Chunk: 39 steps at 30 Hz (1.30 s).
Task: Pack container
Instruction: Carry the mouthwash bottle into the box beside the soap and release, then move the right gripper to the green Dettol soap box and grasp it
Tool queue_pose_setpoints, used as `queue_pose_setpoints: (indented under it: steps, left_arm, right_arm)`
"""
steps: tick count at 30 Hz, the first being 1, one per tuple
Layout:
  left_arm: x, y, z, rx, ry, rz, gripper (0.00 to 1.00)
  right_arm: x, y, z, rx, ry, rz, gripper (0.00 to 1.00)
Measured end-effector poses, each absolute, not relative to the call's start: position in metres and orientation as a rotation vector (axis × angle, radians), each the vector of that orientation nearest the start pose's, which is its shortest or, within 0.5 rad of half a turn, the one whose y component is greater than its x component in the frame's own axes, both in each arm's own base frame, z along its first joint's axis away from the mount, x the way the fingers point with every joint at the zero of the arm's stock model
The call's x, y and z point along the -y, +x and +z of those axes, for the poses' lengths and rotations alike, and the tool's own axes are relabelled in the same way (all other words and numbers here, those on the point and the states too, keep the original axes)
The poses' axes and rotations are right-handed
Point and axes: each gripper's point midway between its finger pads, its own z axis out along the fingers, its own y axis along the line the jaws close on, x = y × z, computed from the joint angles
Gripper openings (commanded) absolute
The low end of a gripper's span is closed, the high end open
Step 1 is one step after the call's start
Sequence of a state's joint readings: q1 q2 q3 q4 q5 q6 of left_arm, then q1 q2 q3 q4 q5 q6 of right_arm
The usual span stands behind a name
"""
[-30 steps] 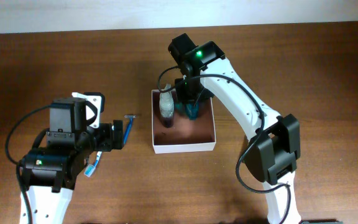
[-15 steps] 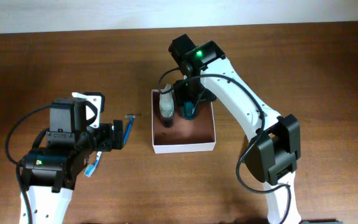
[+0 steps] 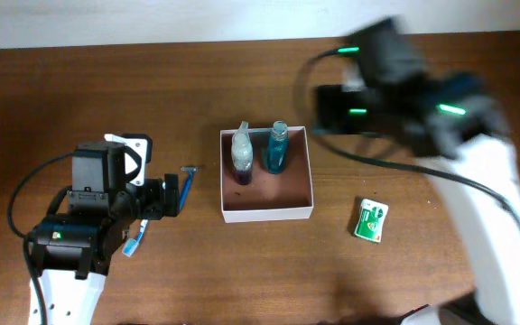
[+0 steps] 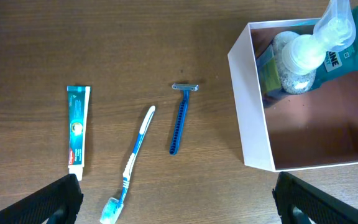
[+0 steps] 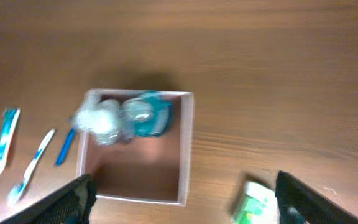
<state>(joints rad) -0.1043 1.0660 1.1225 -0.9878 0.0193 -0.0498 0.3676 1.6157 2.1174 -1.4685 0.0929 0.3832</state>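
Observation:
The container (image 3: 273,194) is a white-walled square box with a reddish-brown floor, at mid table. At its far wall stand a clear spray bottle (image 3: 242,153) and a teal bottle (image 3: 276,147). My right gripper (image 3: 328,110), blurred with motion, hangs high to the right of the box. In the right wrist view it (image 5: 188,211) is open and empty above the container (image 5: 142,168). My left gripper (image 3: 165,197) is left of the box. In the left wrist view it (image 4: 185,211) is wide open, with nothing between its fingers (image 4: 48,202).
On the table left of the container (image 4: 253,118) lie a blue razor (image 4: 179,118), a blue-white toothbrush (image 4: 132,162) and a toothpaste tube (image 4: 78,132). A green packet (image 3: 371,220) lies to the right of the box.
My right gripper opened, let go of the teal bottle in the container and swung up and to the right. The green packet now shows. The left arm has not moved.

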Motion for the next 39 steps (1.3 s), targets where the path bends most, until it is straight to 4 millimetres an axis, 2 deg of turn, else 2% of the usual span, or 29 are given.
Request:
queue_pose_setpoints:
  steps: [1,2,4,6,8,10,11,17,21,25,30,32,34,39]
  left_arm:
    - [0.032,0.278,0.221,-2.503,0.076,-0.088,0.99]
    - [0.033,0.278,0.221,-2.503,0.076,-0.088,1.00]
    - [0.032,0.278,0.221,-2.503,0.076,-0.088,0.99]
    - [0.033,0.278,0.221,-2.503,0.076,-0.089,0.99]
    - [0.032,0.278,0.221,-2.502,0.076,-0.088,0.99]
    - [0.033,0.279,0.222,-2.501,0.076,-0.089,0.99]
    - [0.033,0.279,0.222,-2.501,0.076,-0.088,0.99]
    - [0.033,0.279,0.222,-2.500,0.076,-0.089,0.99]
    - [0.033,0.279,0.222,-2.500,0.076,-0.089,0.99]
    - [0.033,0.279,0.222,-2.500,0.076,-0.089,0.99]
    - [0.033,0.279,0.222,-2.500,0.076,-0.089,0.99]
    - [0.033,0.279,0.223,-2.499,0.076,-0.089,0.99]
    - [0.033,0.279,0.222,-2.500,0.076,-0.089,0.99]
    - [0.033,0.279,0.222,-2.500,0.076,-0.089,0.99]
  right_arm:
    - [-0.089,0.333,0.351,-2.539,0.144,0.153,0.92]
    - [-0.073,0.330,0.351,-2.545,0.201,0.132,0.93]
    - [-0.038,0.324,0.343,-2.583,0.344,0.077,0.93]
    - [-0.016,0.321,0.322,-2.652,0.446,0.038,0.95]
    - [-0.005,0.315,0.288,-2.764,0.516,0.003,0.98]
    - [-0.003,0.307,0.258,-2.859,0.543,-0.017,0.99]
    - [-0.004,0.296,0.225,-2.968,0.556,-0.036,0.99]
    - [-0.016,0.275,0.100,-3.149,0.547,0.019,0.99]
    - [-0.018,0.263,0.056,-3.164,0.555,0.050,0.99]
    - [-0.019,0.251,0.024,-3.161,0.555,0.069,0.99]
    - [-0.020,0.238,0.001,-3.166,0.554,0.078,0.99]
    - [-0.020,0.237,-0.002,-3.162,0.553,0.077,1.00]
    - [-0.020,0.238,-0.002,-3.150,0.551,0.081,0.96]
    - [-0.018,0.242,-0.002,-3.133,0.548,0.069,0.80]
